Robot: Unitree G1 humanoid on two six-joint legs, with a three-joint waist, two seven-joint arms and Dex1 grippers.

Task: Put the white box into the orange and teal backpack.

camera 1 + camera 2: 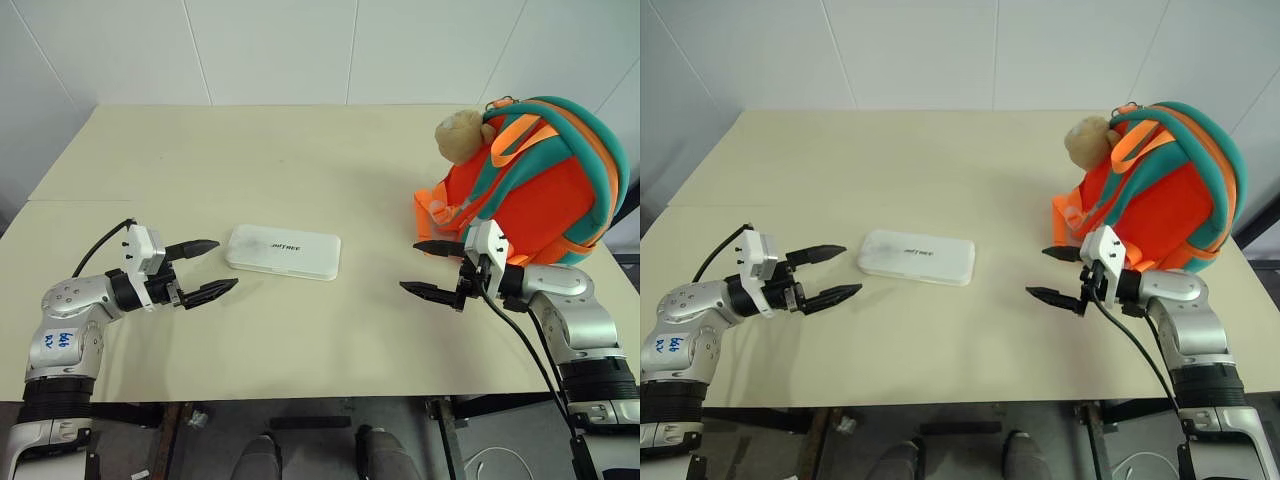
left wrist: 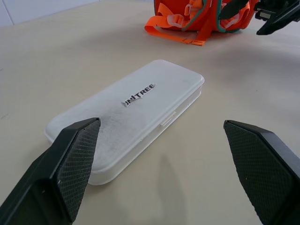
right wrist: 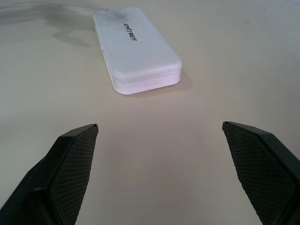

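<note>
The white box (image 1: 283, 251) lies flat on the beige table (image 1: 300, 160), lid up with dark lettering, near the middle. To its left my left gripper (image 1: 210, 268) hovers open, fingertips a short way from the box's left end, empty. My right gripper (image 1: 432, 268) is open and empty too, pointing left toward the box from well off its right end. Close behind the right gripper stands the orange and teal backpack (image 1: 540, 185), on the table's right side, with a tan plush toy (image 1: 460, 135) at its upper left. The left wrist view has the box (image 2: 136, 112) just beyond the fingers; the right wrist view has the box (image 3: 136, 49) farther off.
Orange webbing straps (image 2: 176, 26) trail from the backpack's base onto the table. A seam (image 1: 70, 200) crosses the tabletop at the left. White wall panels rise behind the table's far edge. The table's near edge runs just below both arms.
</note>
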